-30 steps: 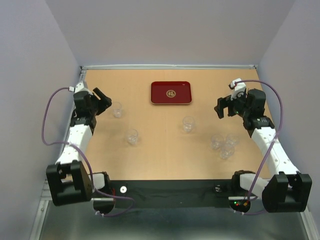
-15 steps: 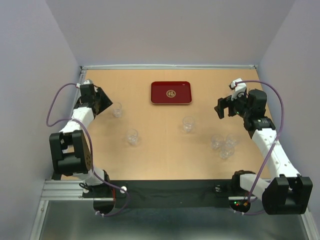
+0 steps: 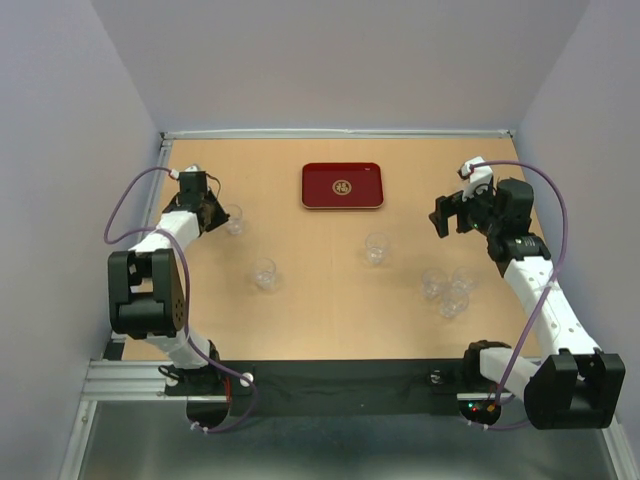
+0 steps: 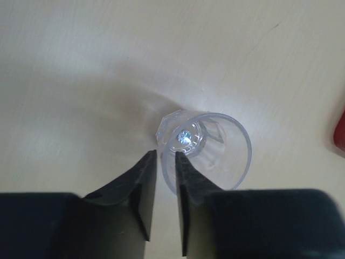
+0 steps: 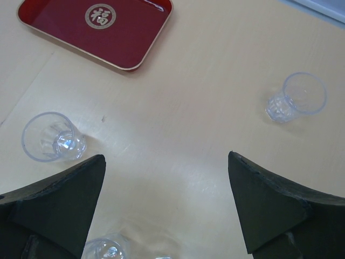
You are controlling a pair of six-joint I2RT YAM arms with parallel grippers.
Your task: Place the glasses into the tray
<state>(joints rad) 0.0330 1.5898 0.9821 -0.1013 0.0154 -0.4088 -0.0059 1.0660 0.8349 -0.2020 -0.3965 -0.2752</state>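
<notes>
Several clear glasses stand on the wooden table. One glass (image 3: 234, 218) (image 4: 215, 145) is at the far left, and my left gripper (image 3: 215, 213) (image 4: 166, 155) straddles its near wall, one finger inside and one outside. Its jaws are narrow, with a slit of table still showing beside the wall. Other glasses stand at left centre (image 3: 264, 272) and mid-table (image 3: 376, 247) (image 5: 53, 137), and three cluster at the right (image 3: 450, 288). The dark-red tray (image 3: 342, 186) (image 5: 129, 38) lies at the back centre and holds nothing. My right gripper (image 3: 440, 218) (image 5: 166, 155) hovers wide open over bare table.
The tray's red edge (image 4: 340, 129) shows at the right border of the left wrist view. Grey walls close in the table on the left, right and back. A black strip (image 3: 330, 385) runs along the near edge between the arm bases.
My left arm has reached forward and brought its gripper up to the far-left glass. Its jaws have narrowed around that glass's wall. The right arm has not moved.
</notes>
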